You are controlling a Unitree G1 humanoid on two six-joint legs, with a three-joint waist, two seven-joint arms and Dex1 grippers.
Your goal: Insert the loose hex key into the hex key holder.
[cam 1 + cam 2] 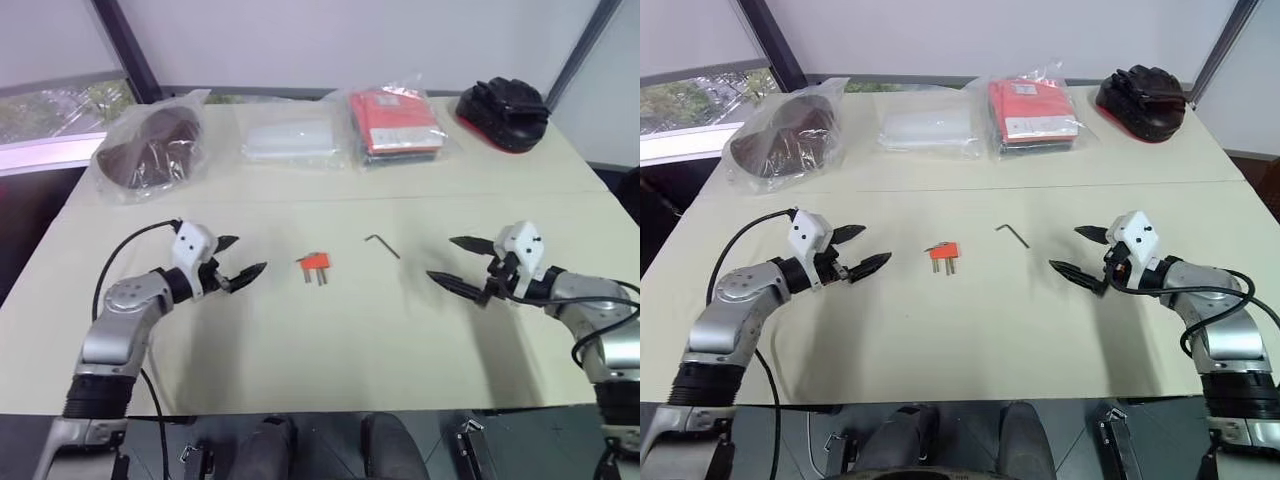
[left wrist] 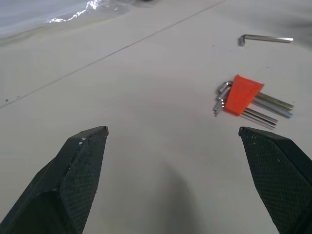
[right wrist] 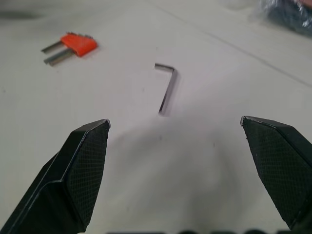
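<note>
Writing: none can be read.
Loose hex key (image 3: 167, 90): flat on surface (image 1: 330, 340), ahead of right claw (image 1: 462, 264), long arm pointing toward it.
Hex key holder (image 2: 241, 94): ahead of left claw (image 1: 240, 258).
Claws: both released, empty.

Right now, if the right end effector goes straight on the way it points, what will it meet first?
Probably the loose hex key, lying flat on the table just ahead between the open fingers of the right end effector; depth is uncertain.

head stereo overhead, 2 close wrists
</note>
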